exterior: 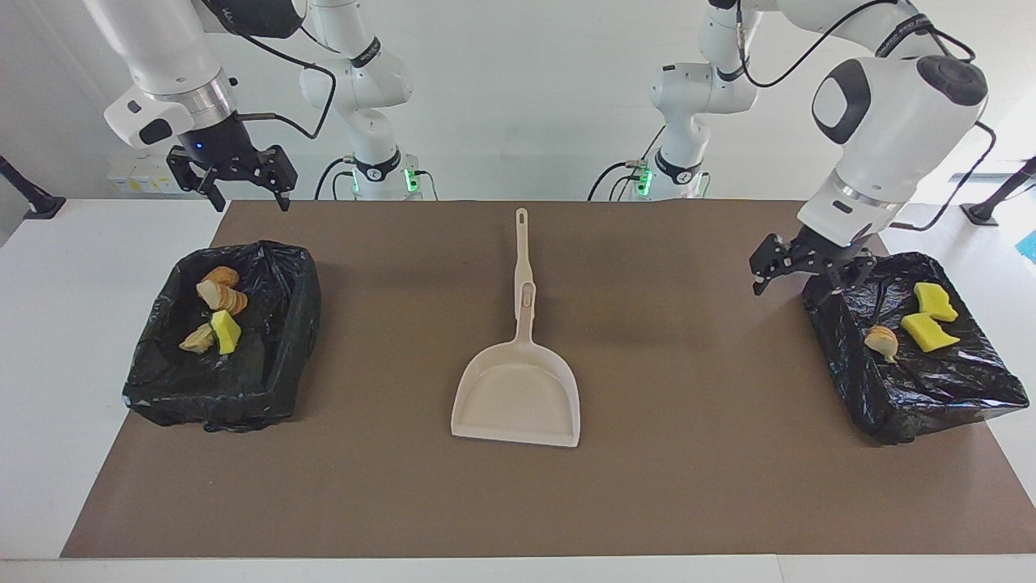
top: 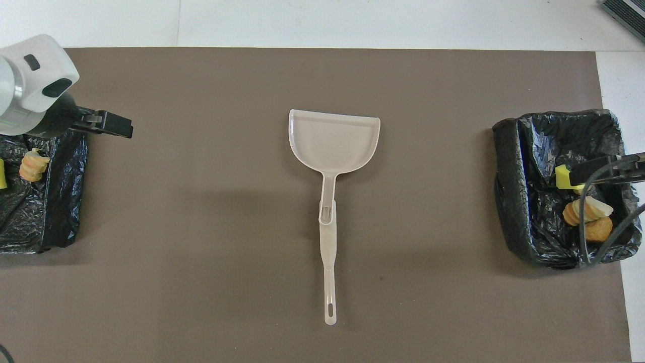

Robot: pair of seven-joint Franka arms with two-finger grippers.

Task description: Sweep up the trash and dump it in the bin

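Note:
The trash lies in two black-lined bins. The bin (exterior: 299, 324) at the right arm's end holds bread pieces (exterior: 222, 293) and a yellow sponge chunk (exterior: 227, 332). The bin (exterior: 834, 340) at the left arm's end holds two yellow sponge chunks (exterior: 931, 317) and a bread piece (exterior: 882, 342). My right gripper (exterior: 249, 198) hangs open and empty, high over its bin. My left gripper (exterior: 797, 287) is open and empty, high over the mat beside its bin. The grippers also show in the overhead view: left (top: 123, 128), right (top: 584, 174).
A beige dustpan (exterior: 518, 393) lies flat mid-table on the brown mat (exterior: 688, 486), handle toward the robots. A second beige handle (exterior: 522, 243) extends from it; no bristles show. The bins also show in the overhead view (top: 509, 166) (top: 60, 201).

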